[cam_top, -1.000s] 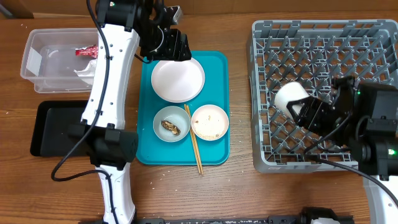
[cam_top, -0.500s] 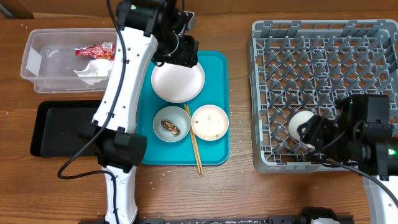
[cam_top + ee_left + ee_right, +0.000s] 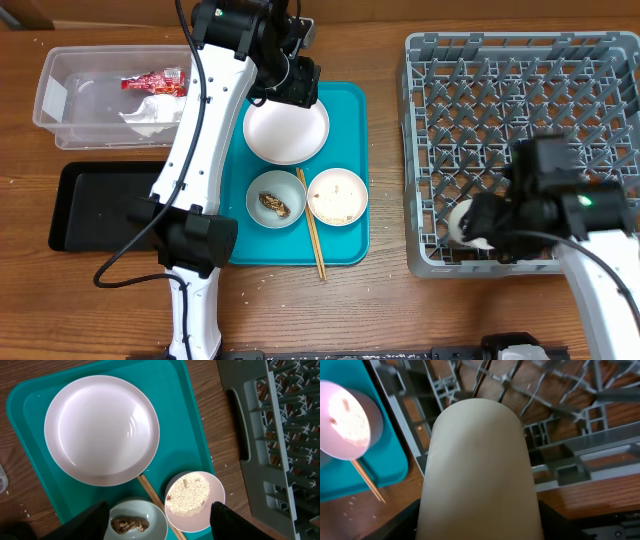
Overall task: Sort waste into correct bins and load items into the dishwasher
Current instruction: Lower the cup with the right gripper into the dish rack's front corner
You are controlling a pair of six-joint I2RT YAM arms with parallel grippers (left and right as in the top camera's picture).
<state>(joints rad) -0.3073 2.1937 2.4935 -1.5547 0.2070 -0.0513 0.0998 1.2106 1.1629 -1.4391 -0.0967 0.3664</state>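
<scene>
Mostly my right gripper (image 3: pixel 488 216) hides behind the small white cup (image 3: pixel 477 470) it pinches near the right edge of the table (image 3: pixel 385 300); my left gripper (image 3: pixel 157 524) is spread, fingertips cropped.

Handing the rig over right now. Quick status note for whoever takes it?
Grippers: left gripper open, above the plate. Right gripper shut on the white cup, low at the dish rack's near corner on the teal tray side.
Done: wrapper and napkin are in the clear tub.
Left: plate, blue-grey bowl with brown lump, pinkish bowl with rice, chopsticks, all on the teal tray. Bin the food, rack the dishes.
</scene>
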